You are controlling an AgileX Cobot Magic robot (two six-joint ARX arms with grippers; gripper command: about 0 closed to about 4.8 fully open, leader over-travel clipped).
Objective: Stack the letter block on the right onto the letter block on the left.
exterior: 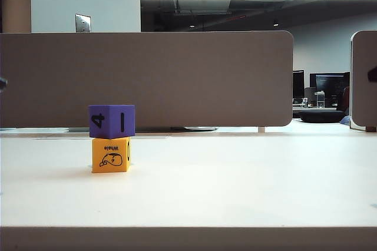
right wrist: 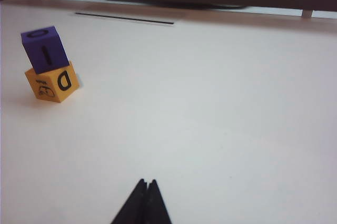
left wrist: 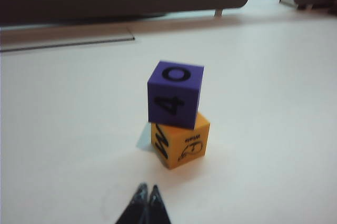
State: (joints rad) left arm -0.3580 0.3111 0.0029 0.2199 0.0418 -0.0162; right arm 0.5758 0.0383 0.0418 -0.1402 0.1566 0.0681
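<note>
White table [exterior: 247, 186]: orange block [exterior: 110, 155] on it, left side.

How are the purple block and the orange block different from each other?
Colour: the purple block is violet, the orange block yellow-orange.
Place: the purple block sits on top, the orange block rests on the table.
Markings: the purple block shows 4, I and O; the orange block shows W, D and a whale drawing labelled Whale.
Both are cubes of similar size with black markings. The left gripper and right gripper touch neither.
</note>
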